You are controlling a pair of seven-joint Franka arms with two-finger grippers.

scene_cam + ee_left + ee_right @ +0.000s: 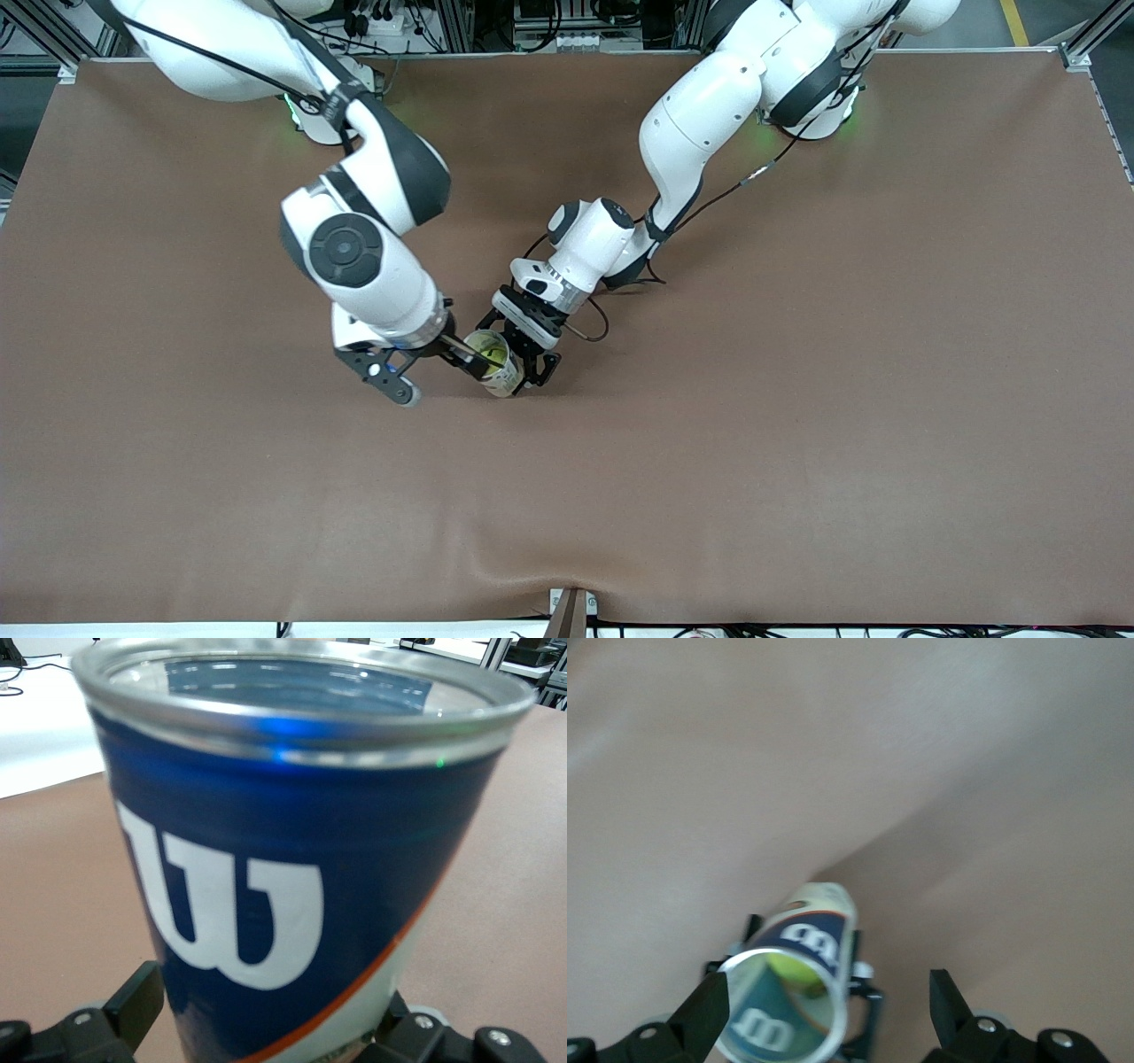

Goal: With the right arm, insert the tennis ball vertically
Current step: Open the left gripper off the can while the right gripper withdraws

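Note:
A blue-and-white Wilson can [503,379] stands upright on the brown table with its mouth open. The yellow-green tennis ball [493,354] lies inside it. From the right wrist view I look down into the can [806,935] and see the ball [793,973] at its bottom. My right gripper [434,372] hangs open over the can's rim, shifted toward the right arm's end, and holds nothing [828,992]. My left gripper [518,359] slants open around the can, well above its base. The can [283,859] fills the left wrist view, where the left gripper [270,1010] flanks it.
The brown table cloth [797,399] spreads bare all round the can. A black cable [595,323] loops from the left wrist beside the can. A small bracket [571,611] sits at the table edge nearest the front camera.

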